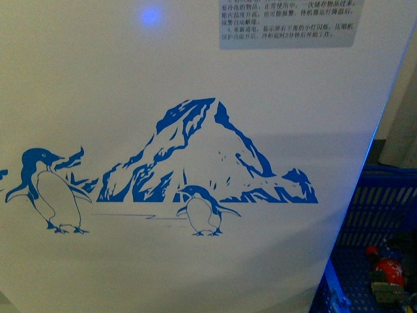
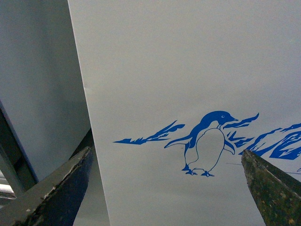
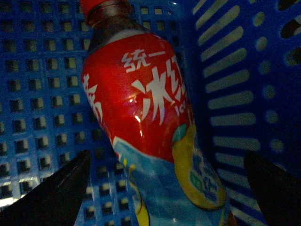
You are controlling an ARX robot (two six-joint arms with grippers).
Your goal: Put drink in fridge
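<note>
- The fridge [image 1: 195,78] fills almost the whole front view: white front panel, blue penguin-and-mountain drawing [image 1: 189,163] across the middle, and a grey sticker [image 1: 287,23] with small print at the top.
- The drink [image 3: 146,108] is a bottle with a red label, white characters and a red cap. It's lying in a blue basket [image 3: 42,94] with a grid floor and slotted walls, low down beside the fridge's right edge.
- The right gripper [image 3: 167,154] is spread wide with one finger on each side of the bottle. There's a gap on both sides, so it isn't gripping yet.
- The left gripper [image 2: 165,153] is also wide apart with nothing in it, pointing at the penguin on the fridge front.
- A plain grey cabinet [image 2: 37,70] sits just past the fridge's edge in the left wrist view.
</note>
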